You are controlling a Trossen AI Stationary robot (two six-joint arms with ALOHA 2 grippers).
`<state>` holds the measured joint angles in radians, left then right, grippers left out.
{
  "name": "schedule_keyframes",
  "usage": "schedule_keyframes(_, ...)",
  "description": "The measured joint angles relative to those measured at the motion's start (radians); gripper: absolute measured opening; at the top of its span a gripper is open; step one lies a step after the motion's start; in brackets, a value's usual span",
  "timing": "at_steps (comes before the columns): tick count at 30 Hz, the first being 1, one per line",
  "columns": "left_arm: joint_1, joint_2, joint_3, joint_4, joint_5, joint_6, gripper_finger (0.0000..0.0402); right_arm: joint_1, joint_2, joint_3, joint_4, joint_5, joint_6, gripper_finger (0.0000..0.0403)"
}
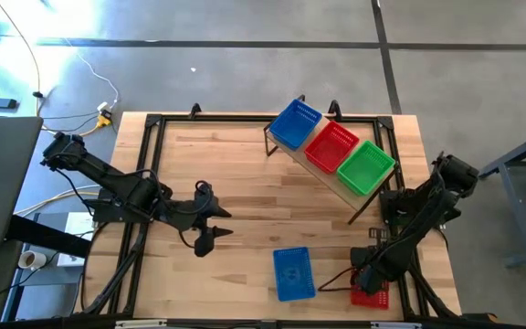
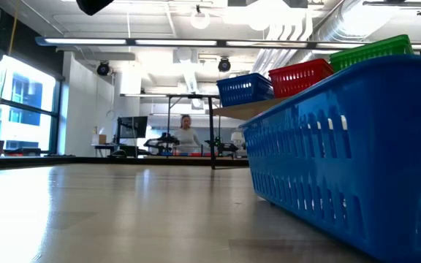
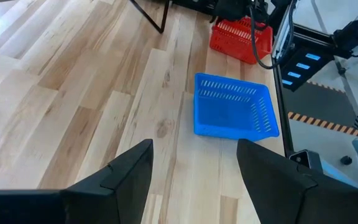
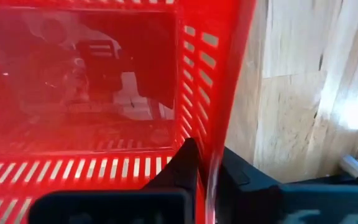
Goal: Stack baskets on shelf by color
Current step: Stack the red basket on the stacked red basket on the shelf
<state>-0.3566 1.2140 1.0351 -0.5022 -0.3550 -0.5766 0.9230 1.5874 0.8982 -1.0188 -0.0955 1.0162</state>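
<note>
Three baskets, blue (image 1: 295, 123), red (image 1: 331, 145) and green (image 1: 366, 167), sit in a row on the shelf (image 1: 316, 168). A loose blue basket (image 1: 293, 273) lies near the surface's (image 1: 236, 164) front edge. The right gripper's (image 4: 205, 171) fingers pinch the wall of a red basket (image 4: 79, 81) at the front right corner. The left gripper (image 1: 210, 224) hangs above the surface with fingers spread wide, holding nothing.

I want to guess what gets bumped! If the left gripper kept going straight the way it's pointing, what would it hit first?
Probably the blue basket lying on the table. The left gripper is open and points towards it, with only bare wood between. How high it hangs is hard to tell, so it might pass over.
</note>
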Motion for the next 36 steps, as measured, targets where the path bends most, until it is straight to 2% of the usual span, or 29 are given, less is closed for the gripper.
schedule_keyframes(5,0.001,0.000,0.000,0.000,-0.001,-0.014,0.0223,0.000,-0.031,0.000,-0.006,0.003,0.053,0.0008)
schedule_keyframes(16,0.002,0.000,0.000,-0.001,-0.054,-0.023,0.0223,0.000,-0.225,0.066,-0.025,0.068,0.248,0.0000)
schedule_keyframes(27,0.052,0.000,0.000,-0.001,-0.053,-0.023,0.0223,-0.012,-0.301,0.218,-0.150,0.243,0.267,0.0000)
schedule_keyframes(31,0.076,0.000,0.000,-0.001,-0.054,-0.023,0.0223,-0.054,-0.301,0.293,-0.241,0.259,0.262,0.0000)
schedule_keyframes(36,0.110,0.000,0.000,-0.001,-0.078,0.000,0.0223,-0.137,-0.301,0.403,-0.353,0.349,0.199,0.0000)
